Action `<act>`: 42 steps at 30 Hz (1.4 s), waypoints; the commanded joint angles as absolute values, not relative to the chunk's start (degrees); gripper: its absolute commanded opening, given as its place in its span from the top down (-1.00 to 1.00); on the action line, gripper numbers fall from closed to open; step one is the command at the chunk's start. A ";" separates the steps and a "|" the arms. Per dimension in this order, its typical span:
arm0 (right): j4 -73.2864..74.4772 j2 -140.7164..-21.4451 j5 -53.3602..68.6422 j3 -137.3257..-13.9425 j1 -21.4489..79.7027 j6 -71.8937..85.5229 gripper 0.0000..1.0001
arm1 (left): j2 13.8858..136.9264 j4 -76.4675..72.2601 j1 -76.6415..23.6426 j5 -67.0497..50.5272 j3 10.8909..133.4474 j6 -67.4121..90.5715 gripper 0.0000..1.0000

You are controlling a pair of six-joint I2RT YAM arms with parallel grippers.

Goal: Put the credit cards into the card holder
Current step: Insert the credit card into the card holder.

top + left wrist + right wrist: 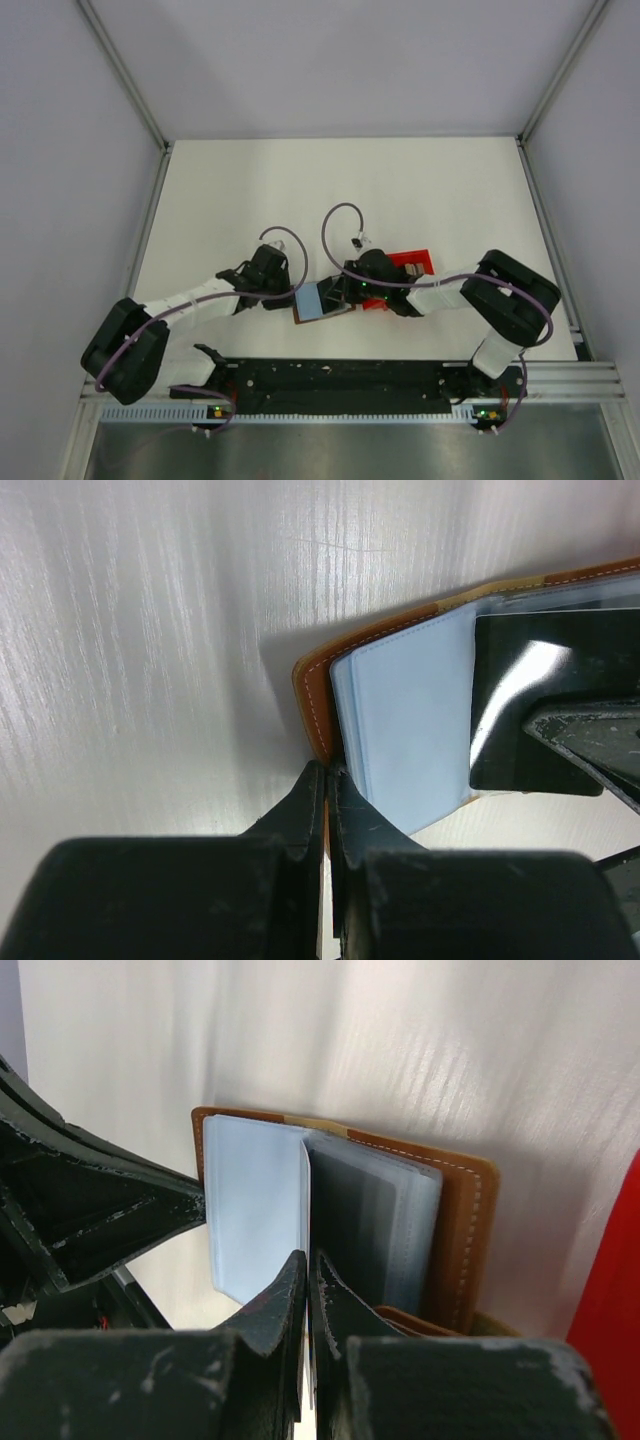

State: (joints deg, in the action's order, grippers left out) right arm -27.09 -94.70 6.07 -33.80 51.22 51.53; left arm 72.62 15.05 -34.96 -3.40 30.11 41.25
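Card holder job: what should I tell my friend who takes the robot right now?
Left end effector: shut, pinching the cover edge of the brown leather-like folding card holder, which lies open on the white table.
Right end effector: shut on a black card, which it is putting into the holder.
Done: the card holder is open.
Left: other cards; I cannot spot any. Small red plastic box's contents are unclear.

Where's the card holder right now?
Top view: the card holder lies open at the table's near centre, between the left claw and right claw, just left of the red box.
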 commanded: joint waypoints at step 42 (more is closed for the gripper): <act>-4.05 -93.96 -2.80 -41.83 54.41 53.00 0.49 | 73.92 16.52 -34.72 -3.52 29.00 41.66 1.00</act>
State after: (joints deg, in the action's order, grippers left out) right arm -15.79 -96.47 3.03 -40.32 53.78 57.04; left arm 73.38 14.98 -34.59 -4.08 30.63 41.93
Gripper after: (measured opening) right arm 0.201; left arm 0.010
